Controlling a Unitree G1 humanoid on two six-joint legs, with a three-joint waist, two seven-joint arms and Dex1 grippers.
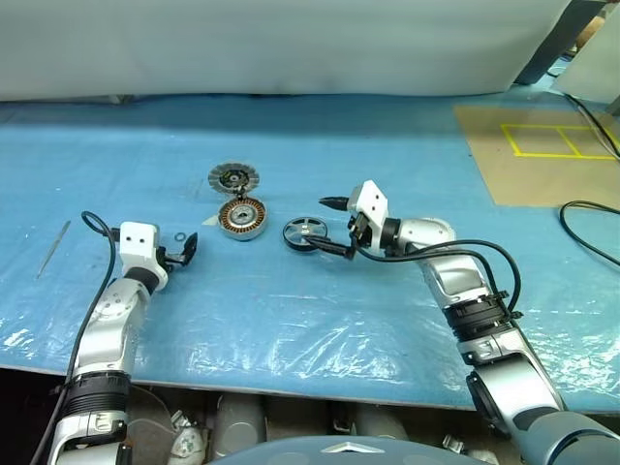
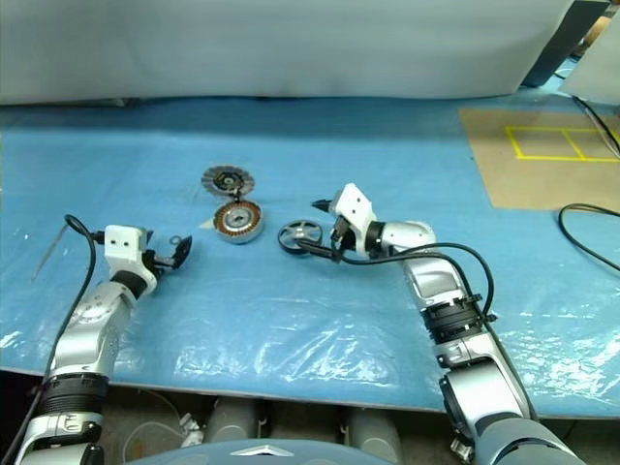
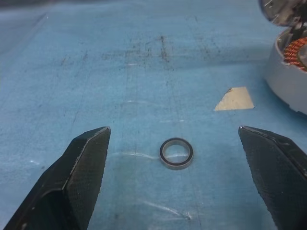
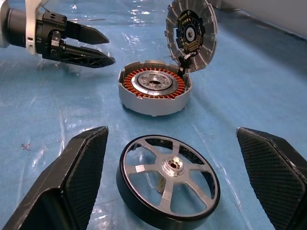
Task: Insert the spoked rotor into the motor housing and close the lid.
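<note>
Worktop (image 1: 387,136) covered by one blue plastic sheet, carrying three motor parts near its middle. One motor housing (image 1: 242,218), a shallow silver-grey puck with a ring of copper-orange windings around a silver hub, lies open side up. One lid (image 1: 233,177), a ribbed silver disc with a dark centre, stands tilted up at the far edge of the housing and touches it there, its ribbed face turned toward the robot. One spoked rotor (image 1: 303,233), a dark ring with silver spokes and a central hub, lies flat on the sheet just beside the housing, on the robot's right of it, and apart from it.

Two pincers are present. The right pincer (image 1: 334,226) is level with the rotor; its two black fingers (image 4: 72,177) stand wide apart, one on each side of the rotor, and in the right wrist view neither finger touches the ring. The left pincer (image 1: 182,251) is on the robot's left of the housing, with its fingers (image 3: 81,163) likewise spread apart and gripping nothing. One small dark ring (image 3: 176,153) lies on the sheet between the left fingers, and one pale scrap of tape (image 3: 234,99) lies between it and the housing.

One thin metal rod (image 1: 53,248) lies far to the left. One brown board (image 1: 542,150) with yellow tape lines covers the far right corner, crossed by one black cable (image 1: 586,208).
</note>
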